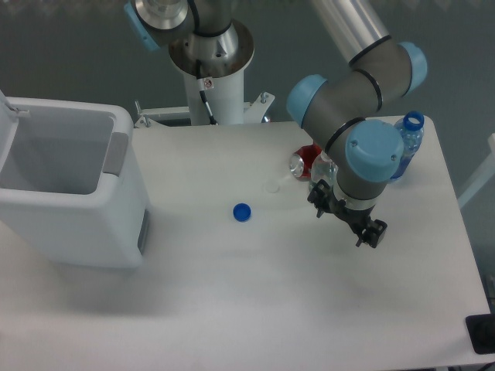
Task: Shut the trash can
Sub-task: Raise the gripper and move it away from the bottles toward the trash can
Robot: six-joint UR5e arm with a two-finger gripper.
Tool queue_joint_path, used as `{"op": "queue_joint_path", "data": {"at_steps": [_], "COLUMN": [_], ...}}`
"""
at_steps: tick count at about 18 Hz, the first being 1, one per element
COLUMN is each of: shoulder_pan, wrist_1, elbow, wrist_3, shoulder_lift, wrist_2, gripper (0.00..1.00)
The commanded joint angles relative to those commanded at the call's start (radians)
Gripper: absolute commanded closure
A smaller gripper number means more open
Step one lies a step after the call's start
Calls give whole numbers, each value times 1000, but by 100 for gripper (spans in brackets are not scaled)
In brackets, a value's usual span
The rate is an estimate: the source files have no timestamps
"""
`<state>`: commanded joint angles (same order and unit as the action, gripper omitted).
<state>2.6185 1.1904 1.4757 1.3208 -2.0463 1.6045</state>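
The trash can stands at the left edge of the tabletop, lid raised at its far left side, interior exposed; a grey latch tab shows on its right rim. The tool hangs over the right half of the tabletop, well apart from the can, fingers parted and holding nothing. A blue cap lies between them. A red can lies on its side behind the arm; a clear bottle stands beside it.

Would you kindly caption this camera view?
Large white boxy plastic trash can stands open; robot hand hovers far right.
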Motion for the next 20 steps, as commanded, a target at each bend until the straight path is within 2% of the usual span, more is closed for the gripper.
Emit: {"op": "queue_joint_path", "data": {"at_steps": [7, 14, 16, 18, 20], "shoulder_pan": [-2, -11, -12, -26, -31], "wrist_1": [-2, -6, -2, -3, -3], "elbow": [11, 93, 120, 152, 156], "wrist_3": [-2, -12, -64, -182, -247], "shoulder_lift": [8, 63, 95, 145, 176], "wrist_2": [-17, -8, -5, -6, -14], "gripper": [0, 0, 0, 0, 0]}}
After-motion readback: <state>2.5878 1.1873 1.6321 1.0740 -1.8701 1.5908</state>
